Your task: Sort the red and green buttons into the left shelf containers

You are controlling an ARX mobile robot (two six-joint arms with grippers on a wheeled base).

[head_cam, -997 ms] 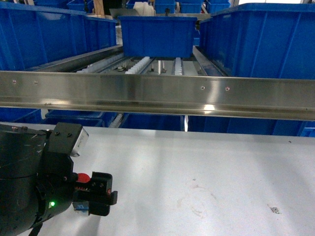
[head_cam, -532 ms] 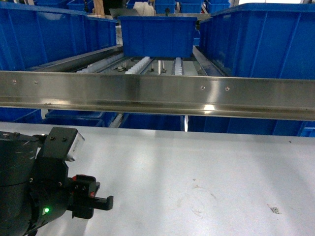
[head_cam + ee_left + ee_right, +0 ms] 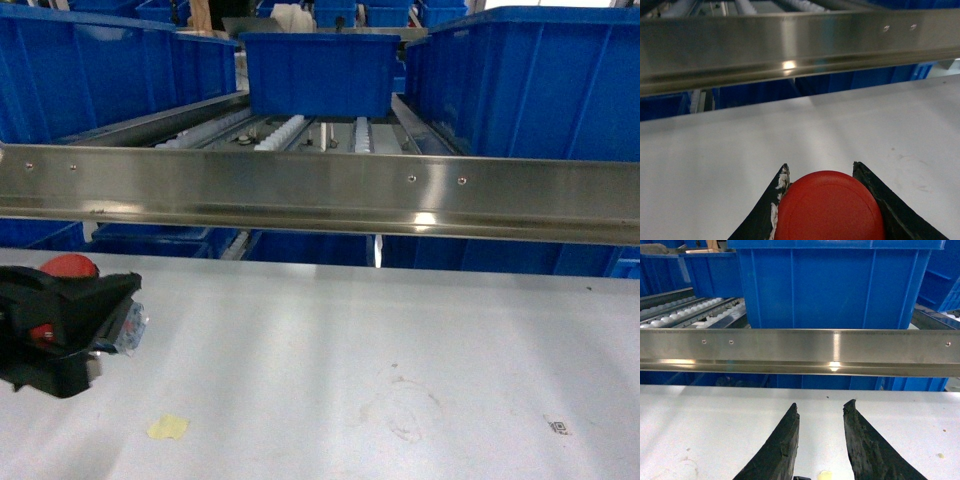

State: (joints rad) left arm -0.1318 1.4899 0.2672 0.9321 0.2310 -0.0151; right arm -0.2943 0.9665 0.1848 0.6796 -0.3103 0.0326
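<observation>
The left end effector (image 3: pixel 822 200) is clamped on the red button (image 3: pixel 829 206): in its wrist view the wide red cap fills the lower middle of the frame with a dark finger pressed against each side, and in the head view the same cap shows at the left edge, above the white bench (image 3: pixel 380 340). The right end effector (image 3: pixel 821 440) hangs empty over the bench, its fingers parted by a narrow gap. No green button can be seen in any view. The step in hand looks like carrying the red button up into a blue bin (image 3: pixel 90 75) at the upper left of the head view. The steel rail (image 3: pixel 320 195) runs across the frame between the bench and those bins, so the move likely needs a clear lift above the rail before going forward, then travel past the bin's rim before letting go. The grip bears only on the cap's edges, so a slow, level carry would lessen the risk of the button slipping. A small yellowish scrap (image 3: pixel 168 427) lies on the bench at lower left.
</observation>
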